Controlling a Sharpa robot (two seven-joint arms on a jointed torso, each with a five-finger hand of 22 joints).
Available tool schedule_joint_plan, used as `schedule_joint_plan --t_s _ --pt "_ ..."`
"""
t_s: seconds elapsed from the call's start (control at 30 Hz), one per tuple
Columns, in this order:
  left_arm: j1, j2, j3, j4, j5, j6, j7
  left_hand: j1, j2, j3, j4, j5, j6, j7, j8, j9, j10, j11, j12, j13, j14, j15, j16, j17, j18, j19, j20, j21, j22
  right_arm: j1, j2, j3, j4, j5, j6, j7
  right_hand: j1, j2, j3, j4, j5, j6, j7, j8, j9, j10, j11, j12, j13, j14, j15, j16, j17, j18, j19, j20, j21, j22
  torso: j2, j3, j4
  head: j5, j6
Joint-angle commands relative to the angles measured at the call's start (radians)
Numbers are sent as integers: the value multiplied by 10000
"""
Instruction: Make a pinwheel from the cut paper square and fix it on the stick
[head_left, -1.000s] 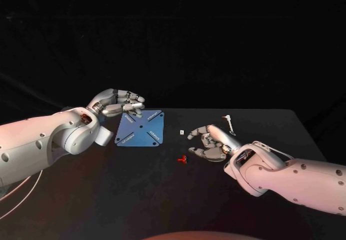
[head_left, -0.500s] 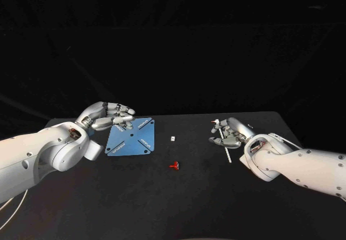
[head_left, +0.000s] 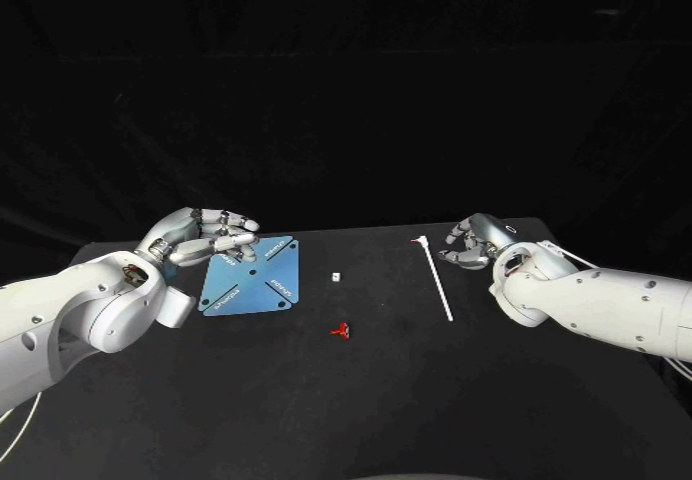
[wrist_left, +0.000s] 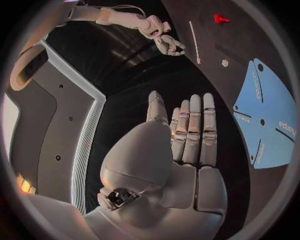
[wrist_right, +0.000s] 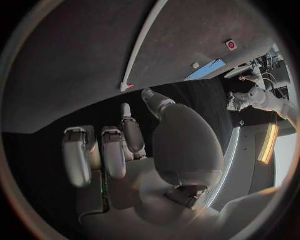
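Holds nothing in the left hand (head_left: 202, 238), fingers straight and side by side, at the far left corner of 1 flat blue paper square (head_left: 254, 277) cut in from its 4 corners. Holds nothing in the right hand (head_left: 476, 241) either, fingers curled in, just beside 1 thin white stick (head_left: 437, 282). Between paper and stick, on the matte black table (head_left: 361, 400): 1 small red pin (head_left: 340, 329) and 1 tiny white piece (head_left: 333, 275).

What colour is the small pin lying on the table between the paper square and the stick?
The pin is red, clearest in the head view.
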Motion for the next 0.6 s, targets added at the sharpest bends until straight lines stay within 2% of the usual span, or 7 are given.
schedule_joint_plan --t_s 0.03,0.33,0.6 --pt "0 0 9 41 309 -8 113 -80 12 -224 -59 33 69 92 -63 -12 52 9 -28 -9 73 1 -49 -4 21 81 -12 -39 -16 44 247 7 -355 -220 279 -509 -4 39 -34 69 39 100 -3 69 18 20 -97 37 44 1042 -84 40 2635 -37 832 -33 75 2331 3 13 11 -31 -8" --pt "0 -35 12 80 382 8 63 -86 19 -223 -57 36 74 91 -65 -15 63 6 -32 -9 91 -1 -46 -1 23 94 -14 -38 -16 85 983 8 -1084 362 792 -699 -101 91 -164 307 20 132 -28 102 44 161 -121 172 183 1042 -110 40 2635 -76 906 -64 204 2442 20 6 11 -36 -51" --pt "2 -93 17 118 399 5 14 -97 36 -219 -50 40 82 90 -67 -19 76 4 -38 -9 110 -5 -44 1 23 110 -16 -38 -16 -13 1286 6 -1337 938 1262 -978 -215 129 -354 584 11 151 -52 131 71 269 -141 287 300 1042 -129 40 2635 -105 960 -86 301 2525 17 11 11 -41 -117"
